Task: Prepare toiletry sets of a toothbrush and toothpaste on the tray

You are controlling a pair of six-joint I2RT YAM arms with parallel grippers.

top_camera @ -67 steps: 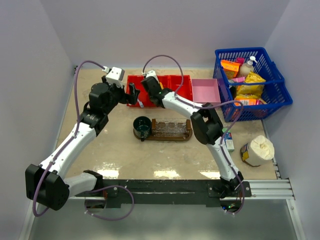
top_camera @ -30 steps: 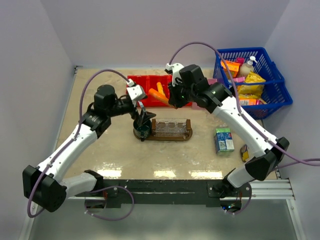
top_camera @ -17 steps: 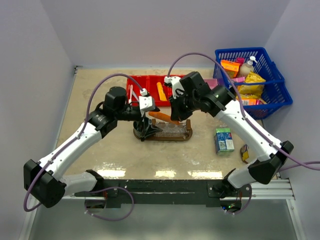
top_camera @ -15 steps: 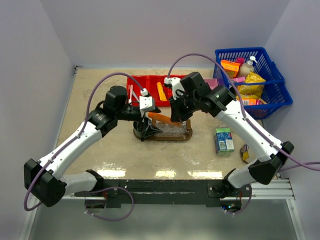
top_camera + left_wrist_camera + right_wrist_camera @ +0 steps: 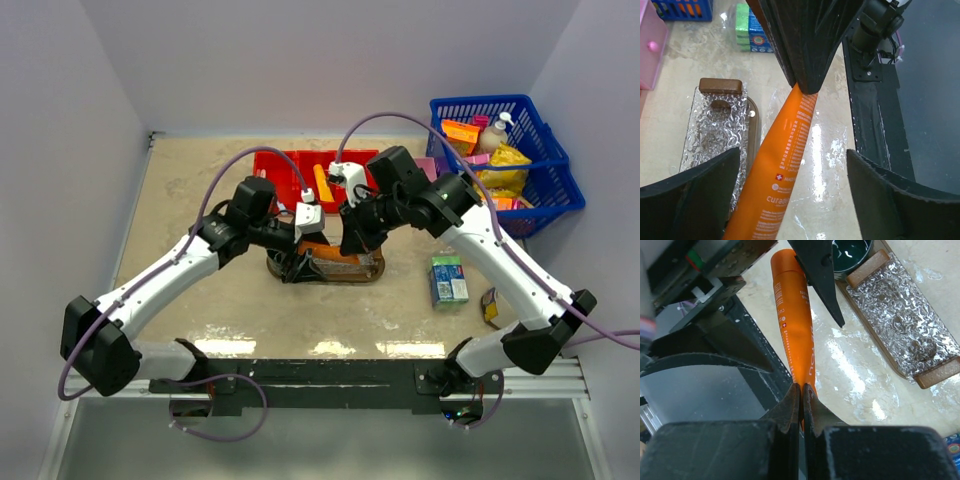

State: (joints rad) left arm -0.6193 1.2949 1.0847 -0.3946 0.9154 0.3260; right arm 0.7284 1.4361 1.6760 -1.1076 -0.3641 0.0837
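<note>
over the middle of the tray (image 5: 377, 268), the right gripper (image 5: 801, 388) pinches the flat crimped tail of the deep orange toothpaste (image 5: 792, 315), its fingers pressed tight with only that thin end between them; from the pinch the tube runs toward 12 o'clock in the right wrist view; the left gripper (image 5: 792, 150) meets it from the opposite side, fingers spread wide, one on each flank of the tube and neither closed on it; whether they touch it i cannot tell; seen from overhead the tube lies lengthwise along the board, and i cannot tell whether it rests on it; a clear dimpled insert (image 5: 905, 320) lies on the tray, with a dark green cup (image 5: 850, 251) at its 11 o'clock end in the right wrist view; overhead, a red bin (image 5: 275, 165) sits at 12 o'clock from the tray and holds a second tube (image 5: 321, 182), yellower orange; a blue basket (image 5: 545, 195) stands at 2 o'clock; a green and blue box (image 5: 450, 280) lies at 3 o'clock
</note>
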